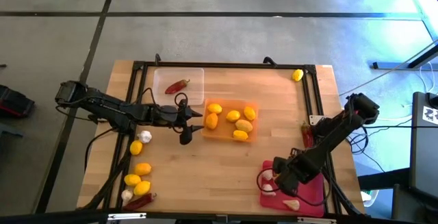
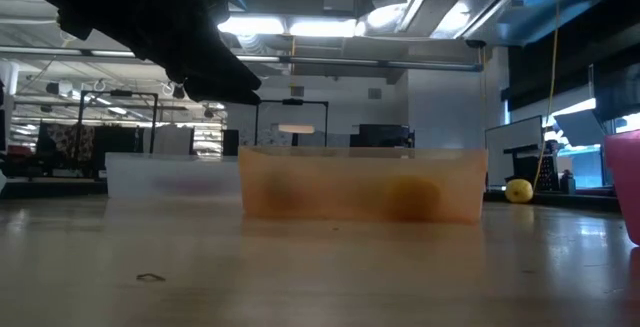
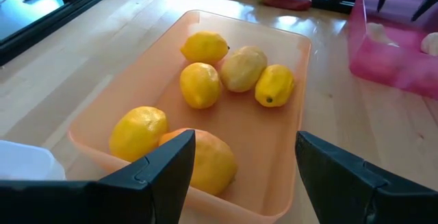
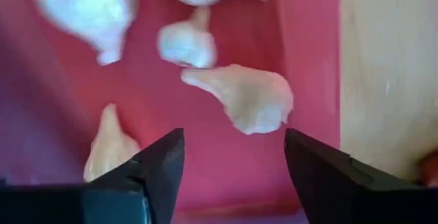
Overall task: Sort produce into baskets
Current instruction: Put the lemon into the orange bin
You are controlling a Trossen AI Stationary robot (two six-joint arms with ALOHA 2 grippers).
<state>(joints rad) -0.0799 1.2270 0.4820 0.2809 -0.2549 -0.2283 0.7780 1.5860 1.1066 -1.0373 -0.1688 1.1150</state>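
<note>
A pale wooden table [image 1: 205, 169] sits on a grey floor, with a black frame along its edges. On it stand my three trays. The orange tray [image 1: 230, 120] is at mid-frame in the high view and holds six lemons [image 1: 233, 116]; my left claw [image 1: 186, 122] hangs just left of its left edge, fingers spread and empty. In my left wrist view the nearest of those lemons [image 3: 202, 161] lies between my two dark fingers [image 3: 161, 176], inside the tray's near corner.

The clear tray [image 1: 178, 85] is up and left of the orange one, with one chili [image 1: 176, 86] in it. The red tray [image 1: 293, 193] is at the lower right of the high view, and my right claw [image 1: 279, 171] hovers over its upper left part, fingers apart, gripping nothing. My right wrist view shows garlic bulbs on the red floor, one bulb [image 4: 241, 97] lying just ahead of the gap between my fingers [image 4: 154, 166] and clear of both.

Loose produce remains: a lemon [image 1: 136, 148] and a garlic [image 1: 145, 137] at the left edge, more lemons [image 1: 142, 169], another garlic [image 1: 126, 194] and a chili [image 1: 140, 201] at the lower left, one lemon [image 1: 298, 75] at the upper right corner, and a chili [image 1: 306, 135] by the right frame rail.

In the low view the orange tray [image 2: 360, 182] fills the middle, the far lemon [image 2: 518, 190] to its right.
</note>
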